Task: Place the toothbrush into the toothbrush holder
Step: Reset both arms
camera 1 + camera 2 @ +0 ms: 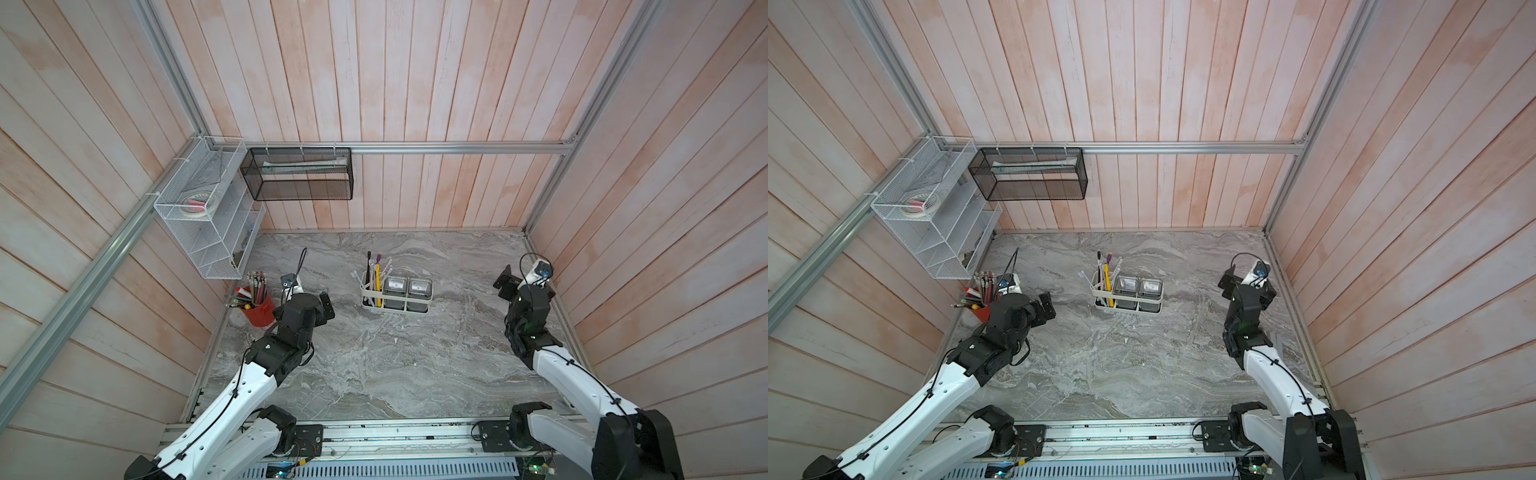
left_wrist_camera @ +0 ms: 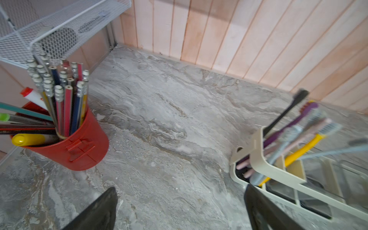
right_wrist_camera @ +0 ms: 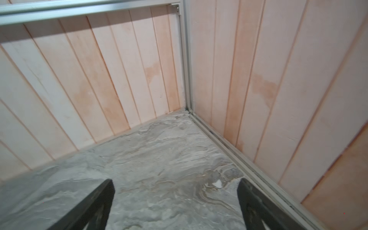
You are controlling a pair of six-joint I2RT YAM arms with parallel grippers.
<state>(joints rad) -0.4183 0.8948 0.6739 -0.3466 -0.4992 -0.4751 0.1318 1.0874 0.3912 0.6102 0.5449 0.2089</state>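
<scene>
With left gripper (image 2: 180,189) and right gripper (image 3: 175,180) both spread wide and empty, a careless swing of the left one could knock the toothbrush holder (image 2: 258,159) just beside it, spilling the toothbrushes (image 2: 288,129).

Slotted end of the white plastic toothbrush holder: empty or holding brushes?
Holding brushes: several coloured toothbrushes lean in the slotted end of the white oblong plastic toothbrush holder, heads up.

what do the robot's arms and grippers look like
The left arm and right arm have white rounded links with black joint housings; thin black cables are clipped along the white shells. The left gripper and right gripper each have two flat black fingers.
</scene>
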